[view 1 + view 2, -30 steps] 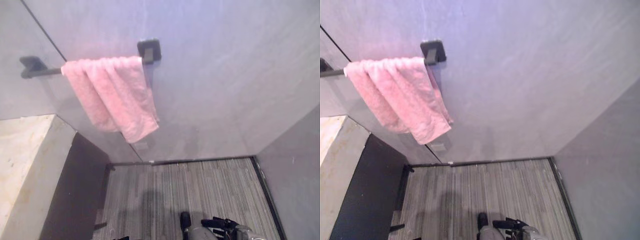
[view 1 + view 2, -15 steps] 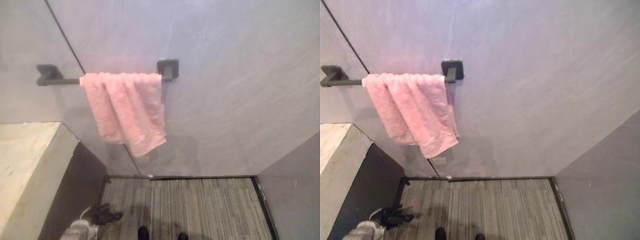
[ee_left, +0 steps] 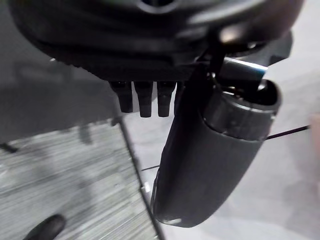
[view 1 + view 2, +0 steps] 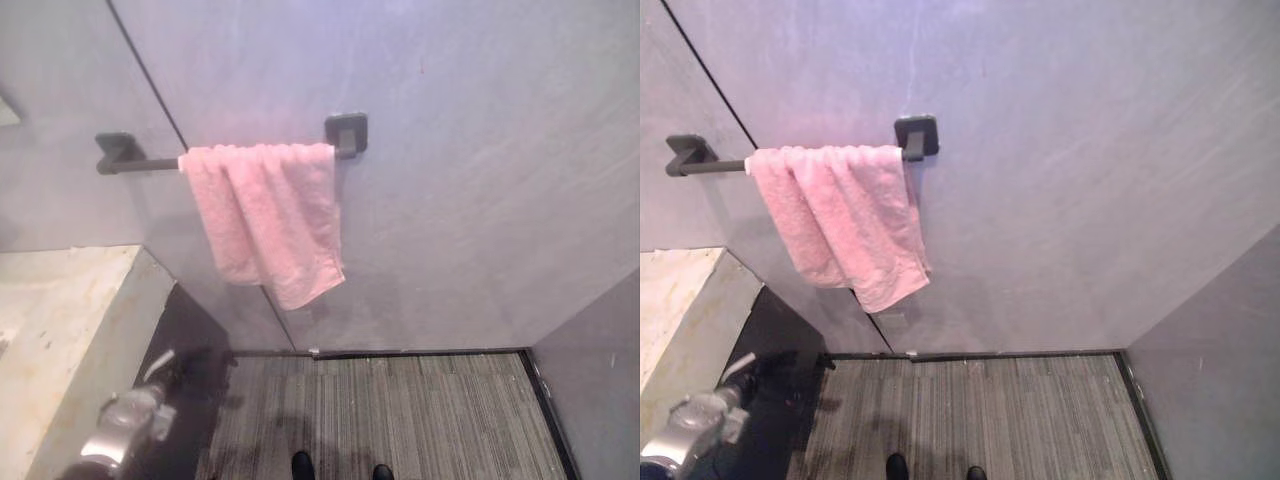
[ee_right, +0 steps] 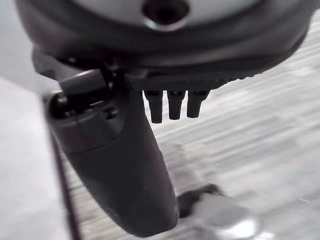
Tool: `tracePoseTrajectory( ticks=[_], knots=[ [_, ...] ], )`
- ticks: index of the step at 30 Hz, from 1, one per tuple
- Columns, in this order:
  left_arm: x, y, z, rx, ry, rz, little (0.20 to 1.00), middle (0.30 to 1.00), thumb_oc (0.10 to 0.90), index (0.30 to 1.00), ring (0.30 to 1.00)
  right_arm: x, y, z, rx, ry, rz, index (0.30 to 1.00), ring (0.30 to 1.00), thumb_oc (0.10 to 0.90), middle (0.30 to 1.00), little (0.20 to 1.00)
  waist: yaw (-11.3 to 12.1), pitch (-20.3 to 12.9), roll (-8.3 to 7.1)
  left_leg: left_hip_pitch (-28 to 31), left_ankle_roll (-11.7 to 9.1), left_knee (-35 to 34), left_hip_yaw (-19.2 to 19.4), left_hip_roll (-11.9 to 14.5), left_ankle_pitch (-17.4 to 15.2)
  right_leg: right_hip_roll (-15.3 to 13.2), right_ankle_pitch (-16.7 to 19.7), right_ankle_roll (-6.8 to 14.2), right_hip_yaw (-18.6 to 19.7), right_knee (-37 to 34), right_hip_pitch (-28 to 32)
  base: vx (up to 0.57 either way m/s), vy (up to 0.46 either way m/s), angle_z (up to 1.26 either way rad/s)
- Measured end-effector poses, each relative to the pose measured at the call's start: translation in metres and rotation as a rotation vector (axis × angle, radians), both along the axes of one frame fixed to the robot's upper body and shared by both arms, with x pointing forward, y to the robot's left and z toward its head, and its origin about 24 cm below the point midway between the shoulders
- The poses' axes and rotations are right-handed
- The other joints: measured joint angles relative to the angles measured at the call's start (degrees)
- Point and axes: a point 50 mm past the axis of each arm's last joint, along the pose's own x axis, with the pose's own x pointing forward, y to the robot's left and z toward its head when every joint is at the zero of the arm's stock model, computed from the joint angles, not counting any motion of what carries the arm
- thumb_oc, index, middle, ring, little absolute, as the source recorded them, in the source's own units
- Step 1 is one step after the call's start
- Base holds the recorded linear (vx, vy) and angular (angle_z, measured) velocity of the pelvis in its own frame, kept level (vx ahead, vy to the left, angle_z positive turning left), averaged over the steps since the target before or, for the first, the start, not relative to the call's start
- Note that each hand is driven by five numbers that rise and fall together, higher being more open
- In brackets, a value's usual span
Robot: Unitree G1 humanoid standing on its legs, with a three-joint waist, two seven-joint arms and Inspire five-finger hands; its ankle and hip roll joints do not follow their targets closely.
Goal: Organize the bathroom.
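The pink towel (image 4: pixel 268 218) is hanging bunched on the towel bar (image 4: pixel 140 163), beside the counter (image 4: pixel 60 330). Both hands, left hand (image 3: pixel 145 97) and right hand (image 5: pixel 172 105), are open and moving, holding nothing. A careless tug could pull the towel down.

Grey wall (image 4: pixel 480 180), striped floor (image 4: pixel 420 410), pale counter (image 4: pixel 60 330).

So there's a dark towel bar (image 4: pixel 232 157) on the grey wall (image 4: pixel 480 180), and my pink towel (image 4: pixel 268 220) hangs bunched at the end by its right-hand mount. Below the bar is a striped floor (image 4: pixel 420 420).
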Motion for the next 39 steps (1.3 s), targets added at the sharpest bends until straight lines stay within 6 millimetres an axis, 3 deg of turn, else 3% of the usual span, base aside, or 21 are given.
tracePoseTrajectory(
  ticks=[2, 3, 5, 8, 12, 14, 16, 19, 24, 30, 39],
  knots=[
    [0.01, 0.007, 0.028, 0.028, -0.116, 0.025, 0.9, 0.9, 0.8, 0.9, 0.9, 0.045, 0.002, 0.034, -0.063, -0.232, 0.06, 0.9, 0.9, 0.8, 0.9, 0.9, -0.2, 0.4, -0.88, 0.6, 0.0, 0.0, -0.3, 0.1, 0.1, 0.2, 0.2, 0.0, -0.5, -0.7, 1.1, 0.03, -0.079, 0.11],
    [0.011, 0.008, 0.033, 0.03, -0.14, 0.032, 0.9, 0.9, 0.8, 0.9, 0.9, 0.055, 0.003, 0.043, -0.07, -0.291, 0.069, 0.9, 0.9, 0.8, 0.9, 0.9, -0.2, 0.4, -1.05, 0.6, 0.0, -0.1, -0.4, 0.1, 0.1, 0.2, 0.2, 0.0, -0.6, -0.7, 1.2, 0.04, -0.074, 0.08],
    [0.015, 0.008, 0.053, 0.055, -0.232, 0.049, 0.9, 0.9, 0.8, 0.9, 0.9, 0.096, 0.013, 0.094, -0.099, -0.566, 0.143, 0.9, 0.9, 0.8, 0.9, 0.9, -0.1, 0.3, -1.76, 0.4, -0.4, -0.2, -0.5, 0.3, -0.9, 0.4, 0.3, -0.1, -0.9, -1.0, 1.3, 0.04, -0.057, 0.05],
    [0.017, 0.005, 0.065, 0.096, -0.277, 0.03, 0.9, 0.9, 0.8, 0.9, 0.9, 0.131, 0.021, 0.146, -0.109, -0.811, 0.271, 0.9, 0.9, 0.8, 0.9, 0.9, 0.2, -0.4, -3.64, 0.4, -0.2, -0.2, -0.5, 0.4, -0.8, 0.4, 0.4, -0.3, -1.5, -1.5, 1.5, 0.04, -0.041, 0.08],
    [0.02, -0.001, 0.074, 0.154, -0.284, -0.011, 0.9, 0.9, 0.8, 0.9, 0.9, 0.155, 0.023, 0.197, -0.123, -0.944, 0.441, 0.9, 0.9, 0.8, 0.9, 0.9, 0.4, -0.9, -6.31, 0.2, 0.0, 0.0, -0.5, 0.1, -0.2, 0.1, 0.4, -0.3, -1.4, -1.7, 1.5, 0.05, -0.011, 0.01],
    [0.022, -0.003, 0.078, 0.18, -0.29, -0.021, 0.9, 0.9, 0.8, 0.9, 0.9, 0.157, 0.02, 0.201, -0.113, -0.897, 0.472, 0.9, 0.9, 0.8, 0.9, 0.9, 0.5, -1.3, -7.71, 0.2, 0.1, 0.0, -0.3, -0.2, -0.2, -0.1, 0.4, -0.3, -1.3, -1.8, 1.6, 0.06, 0.002, -0.01],
    [0.027, -0.004, 0.082, 0.191, -0.292, -0.017, 0.9, 0.9, 0.8, 0.9, 0.9, 0.16, 0.021, 0.202, -0.073, -0.877, 0.489, 0.9, 0.9, 0.8, 0.9, 0.9, 0.4, -1.2, -8.0, 0.1, 0.1, 0.0, -0.2, -0.3, -0.2, -0.2, 0.7, 0.1, -1.2, -2.3, 1.6, 0.06, -0.008, -0.05],
    [0.036, -0.005, 0.091, 0.203, -0.331, 0.01, 0.9, 0.9, 0.8, 0.9, 0.9, 0.171, 0.032, 0.207, 0.019, -0.86, 0.482, 0.9, 0.9, 0.8, 0.9, 0.9, 0.2, -1.2, -8.0, 0.4, 0.1, 0.0, 0.1, -0.2, -0.2, -0.1, 1.5, 0.5, -0.7, -3.4, 2.2, 0.05, -0.012, -0.08],
    [0.059, -0.012, 0.125, 0.201, -0.464, 0.013, 0.9, 0.9, 0.8, 0.9, 0.9, 0.184, 0.046, 0.217, 0.099, -0.815, 0.522, 0.9, 0.9, 0.8, 0.9, 0.9, 0.3, -1.2, -7.9, 0.6, -0.6, -0.2, 0.3, 0.1, -1.0, 0.2, 2.5, 0.2, -0.7, -4.9, 3.3, 0.06, -0.018, -0.01],
    [0.059, -0.008, 0.14, 0.25, -0.482, -0.024, 0.9, 0.9, 0.8, 0.9, 0.9, 0.187, 0.054, 0.22, 0.141, -0.777, 0.565, 0.9, 0.9, 0.8, 0.9, 0.9, 0.7, -1.1, -8.07, 0.3, -0.4, -0.2, 0.5, -0.1, -1.1, 0.0, 3.1, 0.2, -0.7, -5.9, 3.5, 0.03, 0.004, 0.0],
    [0.07, -0.034, 0.166, 0.202, -0.578, -0.136, 0.9, 0.9, 0.8, 0.9, 0.9, 0.2, 0.111, 0.238, 0.133, -0.804, 0.906, 0.9, 0.9, 0.8, 0.9, 0.9, 4.1, -0.9, -8.59, 0.4, -0.1, -0.2, -0.3, -0.4, -0.6, -0.1, 3.1, 0.2, -1.3, -5.9, 3.8, 0.03, 0.021, 0.06]
  ],
)
